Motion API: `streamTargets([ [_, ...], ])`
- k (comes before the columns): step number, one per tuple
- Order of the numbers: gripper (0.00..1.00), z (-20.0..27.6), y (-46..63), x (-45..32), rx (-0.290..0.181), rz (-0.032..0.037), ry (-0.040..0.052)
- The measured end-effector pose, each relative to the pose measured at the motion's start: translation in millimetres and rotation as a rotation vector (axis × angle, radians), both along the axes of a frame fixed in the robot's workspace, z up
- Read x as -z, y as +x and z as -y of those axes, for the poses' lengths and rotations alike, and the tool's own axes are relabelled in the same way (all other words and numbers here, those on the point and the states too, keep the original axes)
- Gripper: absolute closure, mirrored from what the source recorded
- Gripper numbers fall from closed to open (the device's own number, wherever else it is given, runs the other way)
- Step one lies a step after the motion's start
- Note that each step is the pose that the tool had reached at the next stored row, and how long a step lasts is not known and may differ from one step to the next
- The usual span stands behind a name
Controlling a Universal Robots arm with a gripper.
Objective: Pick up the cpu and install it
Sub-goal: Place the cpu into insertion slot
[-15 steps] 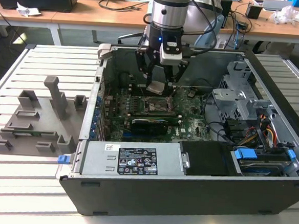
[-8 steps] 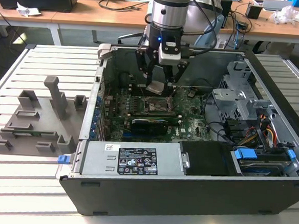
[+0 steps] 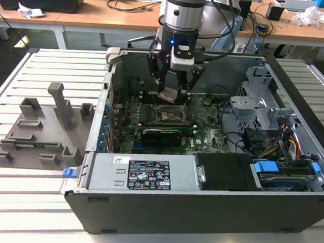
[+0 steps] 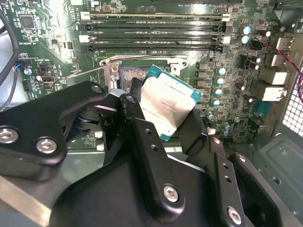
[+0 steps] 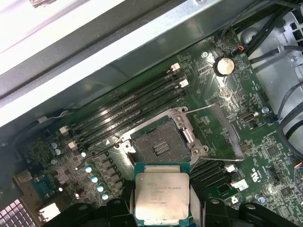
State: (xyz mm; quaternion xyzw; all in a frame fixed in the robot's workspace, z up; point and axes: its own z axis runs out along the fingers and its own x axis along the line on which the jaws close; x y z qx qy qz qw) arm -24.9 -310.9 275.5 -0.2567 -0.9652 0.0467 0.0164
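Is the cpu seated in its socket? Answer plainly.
No, the claw grips the cpu away from the socket, whose dark bed lies bare.

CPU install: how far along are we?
Done: the pick. The gripper is shut on the cpu, which is clear of any surface. In hand: the cpu hangs inside the open case, over the motherboard and just short of the socket. Left: seating it. The socket is empty, its contacts bare in the first wrist view.
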Motion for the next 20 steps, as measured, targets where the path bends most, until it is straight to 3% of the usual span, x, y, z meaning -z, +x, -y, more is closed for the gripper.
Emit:
streamTargets([
  [20, 0.45, 0.0, 0.2, 0.0, 0.067, 0.0000, -0.0023],
])
